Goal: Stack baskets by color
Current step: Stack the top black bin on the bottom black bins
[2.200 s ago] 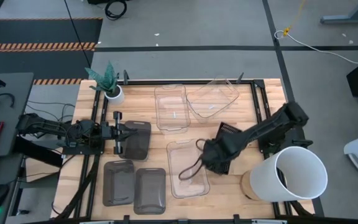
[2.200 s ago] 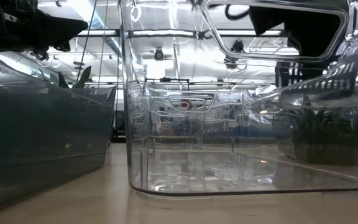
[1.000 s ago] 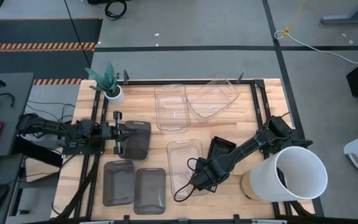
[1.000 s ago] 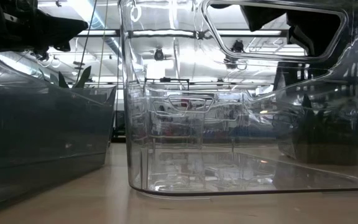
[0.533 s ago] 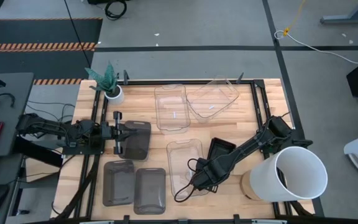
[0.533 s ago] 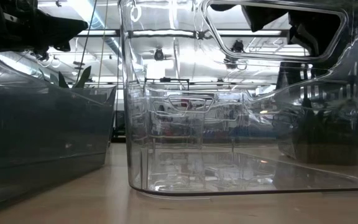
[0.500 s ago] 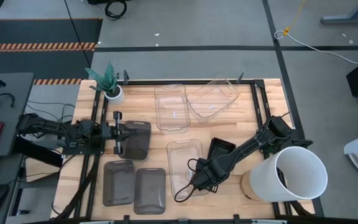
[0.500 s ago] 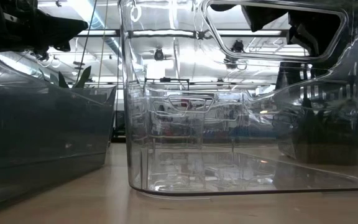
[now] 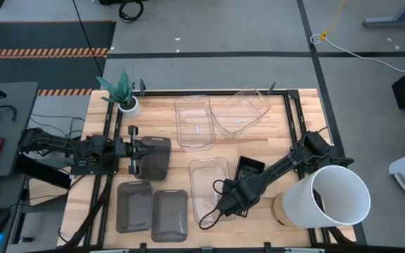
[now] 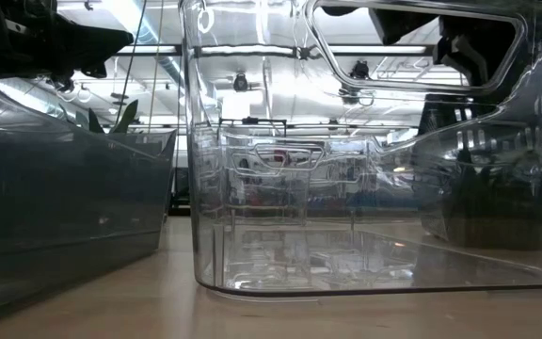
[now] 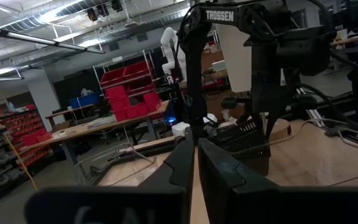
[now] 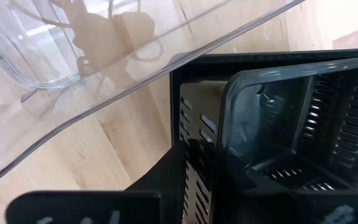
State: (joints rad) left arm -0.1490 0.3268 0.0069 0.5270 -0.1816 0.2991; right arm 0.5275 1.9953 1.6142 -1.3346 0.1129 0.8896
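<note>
The black basket [image 9: 247, 171] sits on the table [image 9: 259, 133] just right of the near clear basket [image 9: 209, 188], with bare wood beyond it. The right hand [image 9: 229, 204] is at its near end; its fingers straddle the basket wall, slightly parted. The left hand [image 9: 140, 156] is pressed together over a grey basket [image 9: 156, 157]. The big white bucket [image 9: 329, 197] hides the table's right corner.

1. Looks straight down from above on the whole wooden table [image 9: 259, 140] and both arms.
2. Sits at table-top height, pressed close to a clear basket [image 10: 365, 188], also seen lower centre from above.
3. Rides the left wrist, facing level across the room.
4. Rides the right wrist, close over a black perforated basket [image 12: 278, 124].
</note>
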